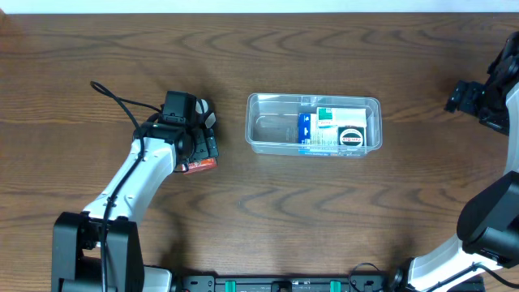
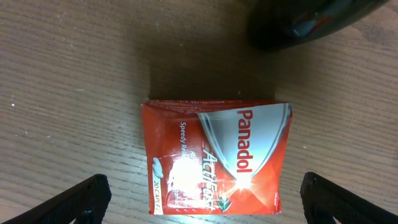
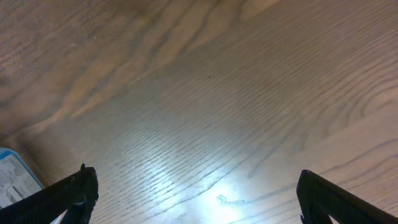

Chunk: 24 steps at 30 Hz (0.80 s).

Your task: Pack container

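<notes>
While the left claw (image 2: 205, 198) hung spread and empty, a red cardboard Panadol box (image 2: 214, 158) lay on the dark wood-grain bench (image 2: 62, 93) just beneath its span; picking it up looked like the step in hand. Next the claw would need to drop, close on the box's sides and carry it to the clear plastic rectangular container (image 1: 253, 122), off to its side. Farther off, the right claw (image 3: 196, 193) gaped over bare wood; the room went unseen.

Box (image 2: 214, 158) is showing red with silver swoosh, white lettering. Surface (image 3: 217, 93) is showing brown wood grain.
</notes>
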Motion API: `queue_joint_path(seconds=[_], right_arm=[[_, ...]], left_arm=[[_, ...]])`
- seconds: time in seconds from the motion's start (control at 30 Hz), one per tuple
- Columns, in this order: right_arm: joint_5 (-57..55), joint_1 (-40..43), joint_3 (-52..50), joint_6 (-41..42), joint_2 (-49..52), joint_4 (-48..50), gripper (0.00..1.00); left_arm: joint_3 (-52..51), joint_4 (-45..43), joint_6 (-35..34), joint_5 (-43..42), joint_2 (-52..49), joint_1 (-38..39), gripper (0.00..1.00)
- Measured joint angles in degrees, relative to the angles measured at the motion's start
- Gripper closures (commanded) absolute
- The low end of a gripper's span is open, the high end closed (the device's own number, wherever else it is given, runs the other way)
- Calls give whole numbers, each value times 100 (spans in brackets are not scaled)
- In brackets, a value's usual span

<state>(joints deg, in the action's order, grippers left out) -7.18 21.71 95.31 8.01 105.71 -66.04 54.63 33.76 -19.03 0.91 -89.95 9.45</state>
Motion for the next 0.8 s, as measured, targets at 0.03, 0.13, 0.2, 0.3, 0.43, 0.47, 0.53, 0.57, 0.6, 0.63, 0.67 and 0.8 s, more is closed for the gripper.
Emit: queue_joint_path(seconds=[0.03,0.13,0.2,0.3,0.43,0.47,0.53,0.57,0.6,0.63,0.67,0.8], right_arm=[[0,-2,0,0,0,0,1],[0,0,0,0,0,0,1],[0,-2,0,0,0,0,1],[0,0,0,0,0,0,1],[0,0,0,0,0,0,1],[0,-2,0,0,0,0,1],[0,0,0,0,0,0,1],[0,0,0,0,0,0,1],[2,0,0,0,0,0,1],[0,0,0,-2,0,0,1],[0,0,0,0,0,0,1],[0,0,0,0,0,0,1]], left_arm=[[0,-2,9,9,0,0,22],[0,-74,254,59,0,-2,66],[0,-103,457,79,0,-2,88],[0,-216,678,140,0,-17,94],[0,-437,822,428,0,-146,94],[0,-501,872,509,0,-199,94],[0,-673,1049,614,0,-304,94],[2,-752,1158,662,0,-345,94],[2,-822,1274,691,0,-382,94],[2,-881,1419,719,0,-420,94],[2,-935,1545,730,0,-446,94],[4,-1117,2111,752,0,-481,94]])
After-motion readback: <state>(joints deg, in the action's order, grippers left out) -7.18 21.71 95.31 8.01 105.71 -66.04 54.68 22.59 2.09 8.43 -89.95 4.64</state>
